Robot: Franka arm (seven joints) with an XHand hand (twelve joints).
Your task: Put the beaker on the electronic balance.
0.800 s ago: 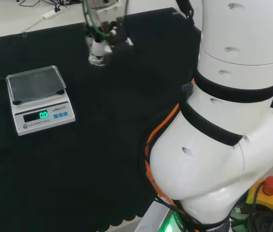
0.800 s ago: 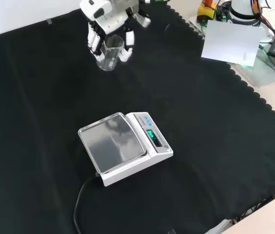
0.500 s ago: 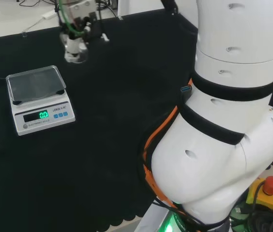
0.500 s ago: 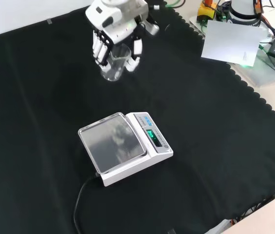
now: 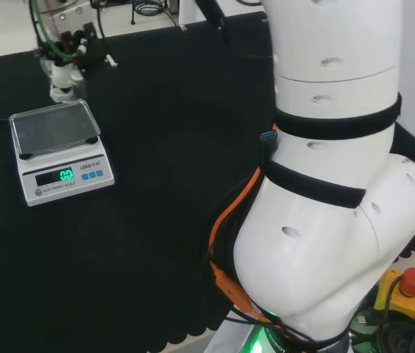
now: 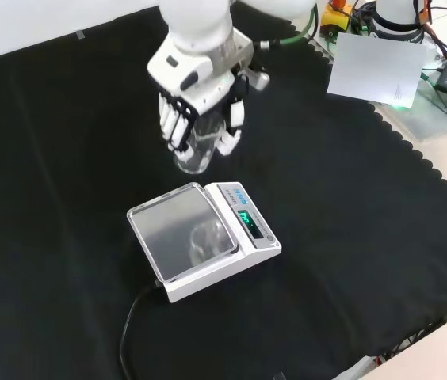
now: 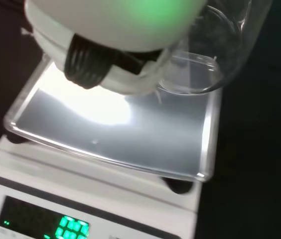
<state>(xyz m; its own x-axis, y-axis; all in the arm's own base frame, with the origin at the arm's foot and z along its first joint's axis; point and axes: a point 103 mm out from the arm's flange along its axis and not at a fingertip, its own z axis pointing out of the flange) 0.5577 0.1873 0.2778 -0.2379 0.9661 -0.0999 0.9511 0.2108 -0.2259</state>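
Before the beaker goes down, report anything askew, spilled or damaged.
Nothing stands out. The hand holds the clear beaker upright just beyond the scale, whose pan is bare. No spill shows on the cloth.

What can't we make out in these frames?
- Beaker contents: clear glass, front view; cannot tell.
- Gap between beaker base and balance pan: wrist view, the blurred hand covers part of the beaker.
- Balance display digits: readable in the head view, but cut off in the wrist view.

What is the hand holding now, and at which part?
The hand holds the clear beaker, fingers curled around its side wall.
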